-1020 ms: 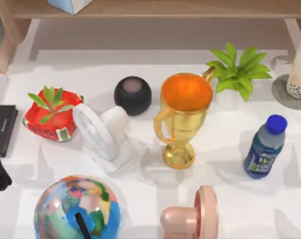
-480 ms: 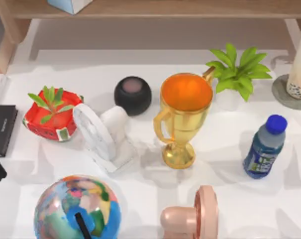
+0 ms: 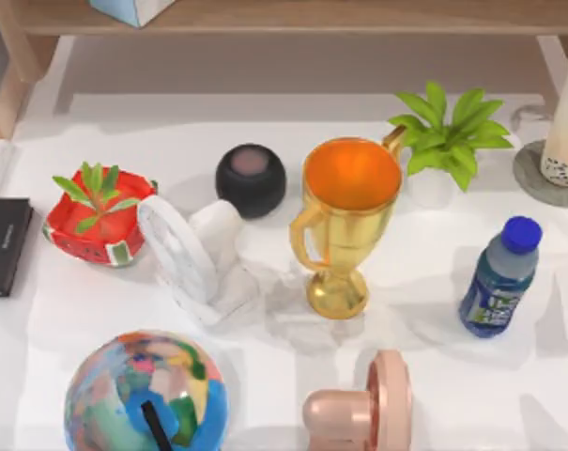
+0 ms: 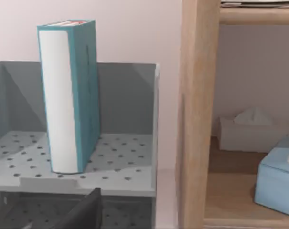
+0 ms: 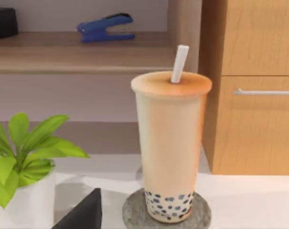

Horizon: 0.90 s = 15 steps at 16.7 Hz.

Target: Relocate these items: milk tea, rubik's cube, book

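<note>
Clearing off the tabletop (image 3: 265, 376) left edge: left arm dark shape gone. Book (image 4: 70, 95) upright in grey rack (image 4: 125, 167), milk tea (image 5: 170, 148) on coaster (image 5: 134, 212) far right. Gripper states: cannot tell.

White table (image 3: 265, 122) before me, gold trophy (image 3: 345, 225) centre frame, globe (image 3: 145, 395) lower left, blue-capped bottle (image 3: 499, 277) right, grey coaster (image 3: 537, 178) upper right.

office | stapler (image 5: 106, 26) on wooden shelf (image 5: 77, 52) | desk organiser tray (image 4: 111, 167)
</note>
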Tool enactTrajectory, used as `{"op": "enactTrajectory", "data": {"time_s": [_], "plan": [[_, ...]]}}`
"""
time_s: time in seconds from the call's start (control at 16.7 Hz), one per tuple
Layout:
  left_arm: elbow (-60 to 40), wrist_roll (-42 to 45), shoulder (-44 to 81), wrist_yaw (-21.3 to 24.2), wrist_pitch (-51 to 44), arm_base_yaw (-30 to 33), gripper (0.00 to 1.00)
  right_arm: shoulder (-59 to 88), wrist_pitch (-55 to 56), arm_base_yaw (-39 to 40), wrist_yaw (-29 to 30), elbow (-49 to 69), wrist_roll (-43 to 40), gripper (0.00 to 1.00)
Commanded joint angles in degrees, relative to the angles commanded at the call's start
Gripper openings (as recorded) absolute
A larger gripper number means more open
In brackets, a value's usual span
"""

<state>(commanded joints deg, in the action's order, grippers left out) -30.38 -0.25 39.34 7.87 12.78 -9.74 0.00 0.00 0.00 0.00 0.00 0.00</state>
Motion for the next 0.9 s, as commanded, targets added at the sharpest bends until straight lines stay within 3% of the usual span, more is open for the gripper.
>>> {"op": "enactTrajectory", "data": {"time_s": [0.54,0.9], "plan": [[-36.04,-0.01,57.25,10.93,15.35,-9.54,1.0,0.0,0.0,0.0,0.0,0.0,0.0,1.0],[-49.04,0.02,74.63,15.85,21.03,-11.94,1.0,0.0,0.0,0.0,0.0,0.0,0.0,1.0]]}}
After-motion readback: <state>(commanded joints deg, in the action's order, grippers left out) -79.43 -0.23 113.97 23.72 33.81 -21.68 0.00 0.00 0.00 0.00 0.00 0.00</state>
